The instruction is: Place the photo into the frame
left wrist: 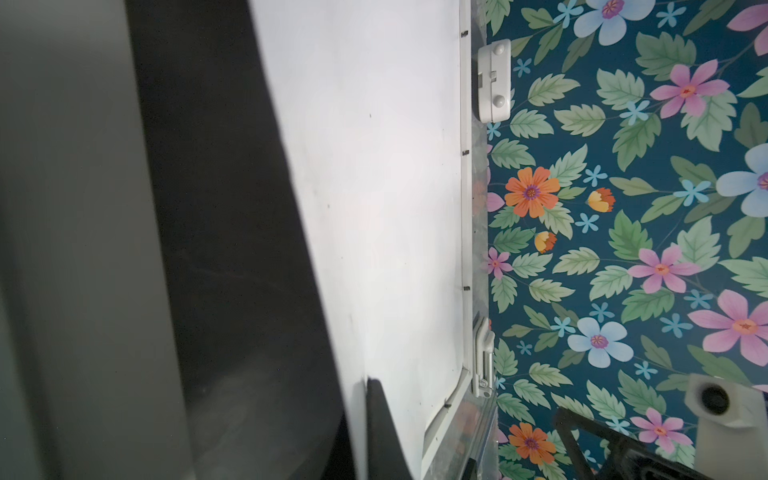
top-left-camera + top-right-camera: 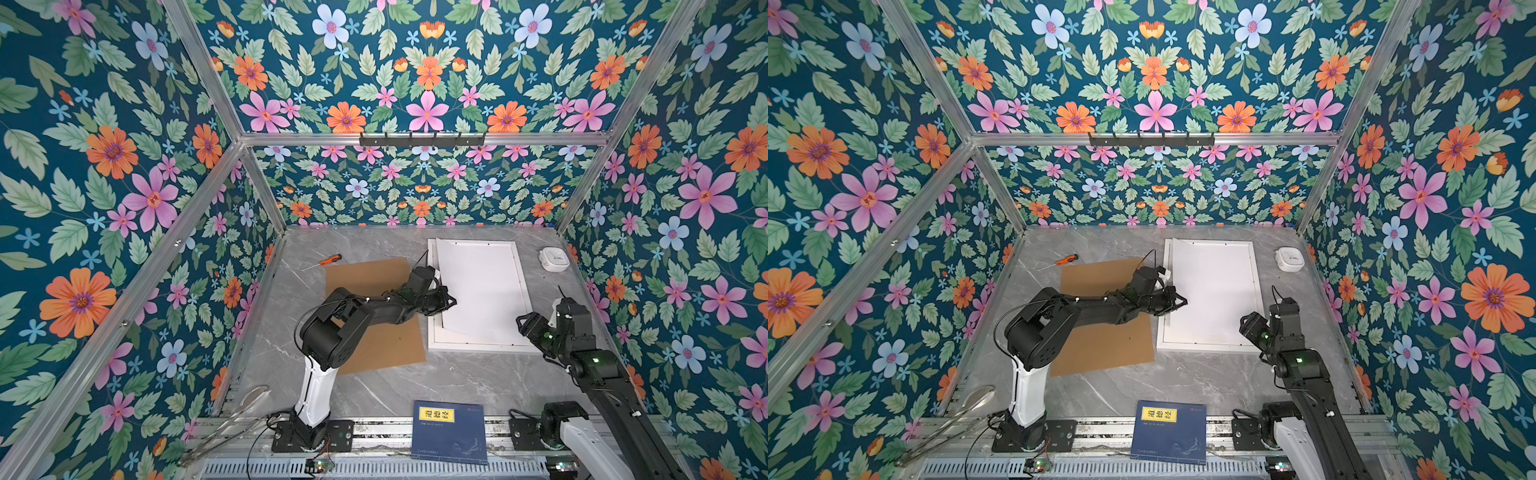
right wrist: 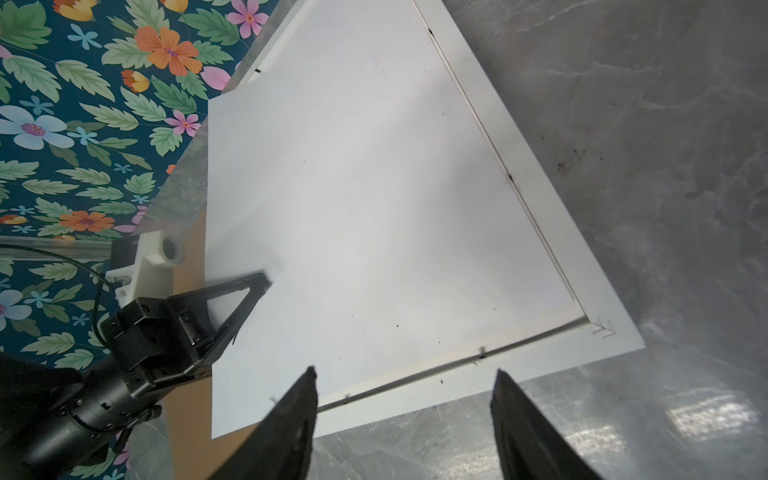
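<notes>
The white frame (image 2: 478,345) (image 2: 1204,345) lies flat at the back right of the table. Over it is the photo (image 2: 482,286) (image 2: 1217,286), showing only its plain white side; its print is hidden. My left gripper (image 2: 451,301) (image 2: 1181,300) is shut on the photo's left edge, and a dark finger (image 1: 382,415) presses on the sheet (image 1: 365,187). The sheet's far-left corner overhangs the frame's rail (image 3: 582,249). My right gripper (image 3: 405,372) (image 2: 524,322) hangs open over the frame's near edge, holding nothing.
A brown backing board (image 2: 374,316) lies left of the frame, under my left arm. An orange screwdriver (image 2: 330,260) is behind it. A small white device (image 2: 552,258) sits at the back right. A dark blue book (image 2: 451,432) rests at the front edge.
</notes>
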You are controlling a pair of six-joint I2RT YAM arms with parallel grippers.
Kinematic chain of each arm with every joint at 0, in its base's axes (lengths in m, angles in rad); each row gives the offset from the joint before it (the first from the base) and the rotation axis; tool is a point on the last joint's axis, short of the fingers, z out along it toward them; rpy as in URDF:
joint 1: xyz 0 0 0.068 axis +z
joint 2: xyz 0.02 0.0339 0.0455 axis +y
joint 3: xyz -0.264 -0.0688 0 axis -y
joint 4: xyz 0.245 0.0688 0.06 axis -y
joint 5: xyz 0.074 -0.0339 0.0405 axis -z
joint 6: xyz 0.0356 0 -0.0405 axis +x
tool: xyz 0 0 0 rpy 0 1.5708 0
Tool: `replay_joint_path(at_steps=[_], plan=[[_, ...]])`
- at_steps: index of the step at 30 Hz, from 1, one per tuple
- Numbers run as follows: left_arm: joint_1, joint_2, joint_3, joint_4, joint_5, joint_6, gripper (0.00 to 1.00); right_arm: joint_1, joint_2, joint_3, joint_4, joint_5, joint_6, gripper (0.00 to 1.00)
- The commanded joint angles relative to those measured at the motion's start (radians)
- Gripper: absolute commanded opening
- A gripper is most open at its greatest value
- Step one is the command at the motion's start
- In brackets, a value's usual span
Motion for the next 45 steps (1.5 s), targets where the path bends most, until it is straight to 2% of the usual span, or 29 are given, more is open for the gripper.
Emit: replay_joint_path(at_steps=[1,5,7,9,11,15,21,34,40,45], plan=[[0.001,0.003,0.013,-0.014,-0.005,0.027,0.0,-0.001,0.001,0.007,0.021,0.001,-0.01,0.66],[0.001,0.011,0.021,-0.03,-0.001,0.034,0.01,-0.002,0.006,0.01,0.022,0.002,-0.011,0.67],[0.001,0.011,0.02,-0.043,-0.007,0.04,0.08,-0.003,0.008,0.013,0.023,-0.001,-0.013,0.67],[0.001,0.004,0.019,-0.058,-0.016,0.051,0.21,-0.004,0.01,0.014,0.023,-0.001,-0.014,0.67],[0.001,0.0,0.022,-0.076,-0.023,0.063,0.29,-0.003,0.01,0.011,0.026,-0.003,-0.014,0.67],[0.001,-0.002,0.064,-0.178,-0.038,0.114,0.4,-0.003,0.011,0.01,0.028,-0.007,-0.014,0.67],[0.009,-0.006,0.095,-0.309,-0.067,0.158,0.45,-0.003,0.004,0.009,0.022,-0.007,-0.018,0.67],[0.062,-0.077,0.101,-0.549,-0.145,0.245,0.48,-0.003,0.008,-0.003,0.034,-0.034,-0.027,0.69],[0.135,-0.191,0.05,-0.656,-0.195,0.304,0.53,-0.003,0.051,-0.003,0.109,-0.125,-0.069,0.75],[0.232,-0.316,-0.036,-0.728,-0.258,0.358,0.64,0.001,0.131,0.011,0.202,-0.233,-0.07,0.81]])
